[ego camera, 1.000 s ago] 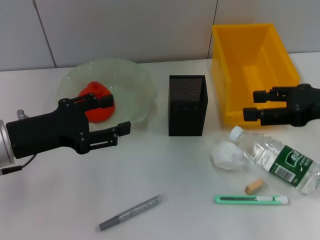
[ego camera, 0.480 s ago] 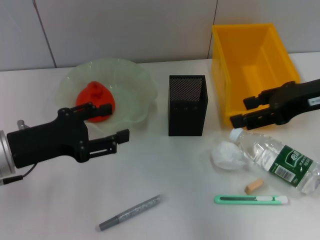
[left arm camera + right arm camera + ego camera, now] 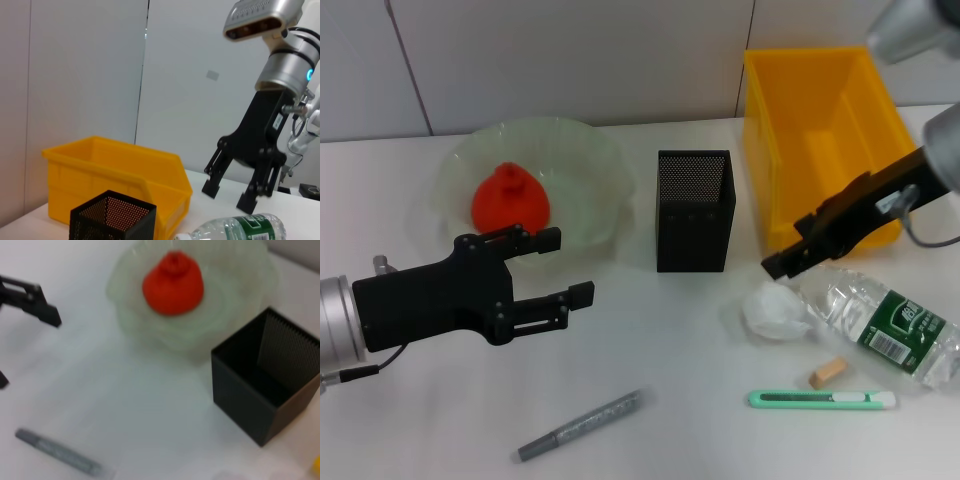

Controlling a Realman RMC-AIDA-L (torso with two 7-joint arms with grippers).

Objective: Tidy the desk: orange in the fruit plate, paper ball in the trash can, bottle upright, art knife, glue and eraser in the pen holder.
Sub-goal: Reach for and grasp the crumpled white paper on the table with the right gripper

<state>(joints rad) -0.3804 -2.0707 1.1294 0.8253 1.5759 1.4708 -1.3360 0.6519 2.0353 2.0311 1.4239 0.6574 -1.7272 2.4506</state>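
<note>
One orange (image 3: 510,202), in one pale green fruit plate (image 3: 590,160). One black mesh pen holder (image 3: 695,211). One yellow bin (image 3: 820,120). One crumpled paper ball (image 3: 775,309). One plastic bottle (image 3: 885,325), lying on side. One green art knife (image 3: 823,399). One small tan eraser (image 3: 828,373). One grey pen-like stick (image 3: 580,424). Two black pincers: left pincer (image 3: 560,268), right pincer (image 3: 788,247). All on one white bench (image 3: 670,400).

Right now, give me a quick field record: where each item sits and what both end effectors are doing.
orange: in fruit plate
paper ball: on desk
bottle: lying flat
art knife: on desk
eraser: on desk
pen holder: upright
left end effector: open, near plate
right end effector: open, above bottle cap
</note>
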